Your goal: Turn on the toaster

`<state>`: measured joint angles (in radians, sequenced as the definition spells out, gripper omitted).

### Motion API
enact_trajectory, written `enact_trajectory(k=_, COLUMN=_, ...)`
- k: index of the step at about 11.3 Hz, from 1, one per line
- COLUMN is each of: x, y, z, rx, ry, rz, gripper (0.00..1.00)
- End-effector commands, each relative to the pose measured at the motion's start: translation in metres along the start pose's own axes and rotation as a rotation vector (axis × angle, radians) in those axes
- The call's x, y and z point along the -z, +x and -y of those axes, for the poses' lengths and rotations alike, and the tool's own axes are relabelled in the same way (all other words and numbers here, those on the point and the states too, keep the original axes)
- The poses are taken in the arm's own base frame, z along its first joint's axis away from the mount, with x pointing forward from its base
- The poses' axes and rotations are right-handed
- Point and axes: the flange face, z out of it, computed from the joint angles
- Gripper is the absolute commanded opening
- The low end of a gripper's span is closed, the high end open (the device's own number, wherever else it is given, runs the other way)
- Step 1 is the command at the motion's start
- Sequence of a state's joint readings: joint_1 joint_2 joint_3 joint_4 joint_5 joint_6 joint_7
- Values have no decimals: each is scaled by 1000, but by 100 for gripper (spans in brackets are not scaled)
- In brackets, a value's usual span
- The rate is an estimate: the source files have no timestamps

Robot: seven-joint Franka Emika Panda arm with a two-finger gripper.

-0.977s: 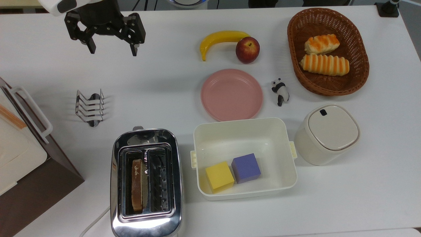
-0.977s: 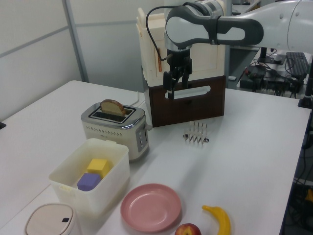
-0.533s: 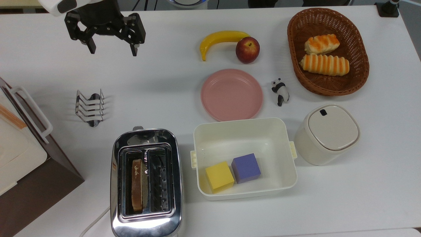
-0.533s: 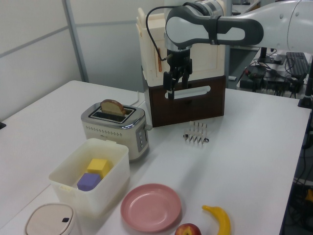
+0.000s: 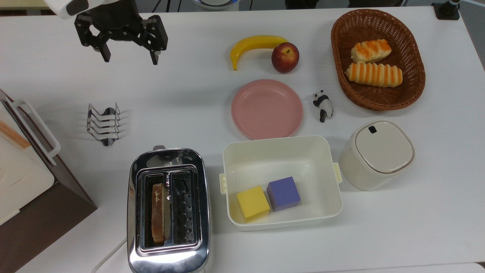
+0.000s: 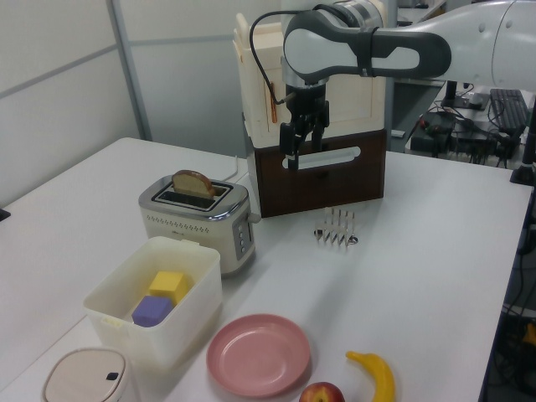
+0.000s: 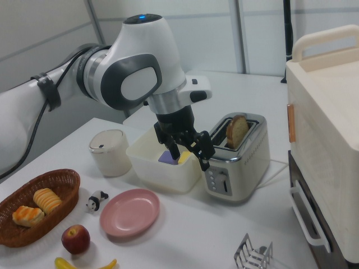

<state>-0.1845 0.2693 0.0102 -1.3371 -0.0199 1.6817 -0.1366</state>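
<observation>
While the toaster (image 5: 168, 210) sits untouched at about seven o'clock on the desk (image 5: 212, 110) in the top view, a slice of bread (image 5: 158, 213) standing in one of its two slots, the work looks to be at its very start: the approach has not yet reached the appliance. Its lever (image 7: 224, 181) shows on the end panel in the right view, seemingly up, so by my reading the toaster is not yet started.

At about eleven o'clock from the toaster, the toast rack (image 5: 103, 124) stands on open desk, well apart from it. Farther back, at about eleven o'clock of the top view, the gripper (image 5: 129, 57) hangs above the desk with its jaws spread wide, holding nothing and touching nothing.

Judging from this, the next move calls for carrying the gripper toward six o'clock, past the rack, down to the toaster's lever end, then bringing a fingertip onto the lever and pressing it straight down until it latches. Narrowing the jaws first would likely help, since the lever is small.
</observation>
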Motion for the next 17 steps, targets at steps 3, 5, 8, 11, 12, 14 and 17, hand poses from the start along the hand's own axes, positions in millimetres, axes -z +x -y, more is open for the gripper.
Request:
enact_trajectory(k=3, x=2, y=-6, z=-1, rx=5, ry=8, rz=8, gripper=100)
enact_trajectory(k=5, x=-2, y=-4, z=1, rx=3, ry=35, rz=8, gripper=100)
enact_trajectory(k=8, x=-5, y=10, z=7, rx=-9, ry=58, rz=-75, gripper=100)
enact_trajectory(k=11, x=-5, y=17, z=12, rx=-29, ry=101, rz=-125, gripper=100)
enact_trajectory(k=12, x=-9, y=25, z=16, rx=-29, ry=110, rz=-161, gripper=100)
enact_trajectory(k=14, x=-18, y=40, z=17, rx=-82, ry=107, rz=-240, gripper=100)
enact_trajectory(k=17, x=-31, y=61, z=29, rx=-142, ry=110, rz=-347, gripper=100)
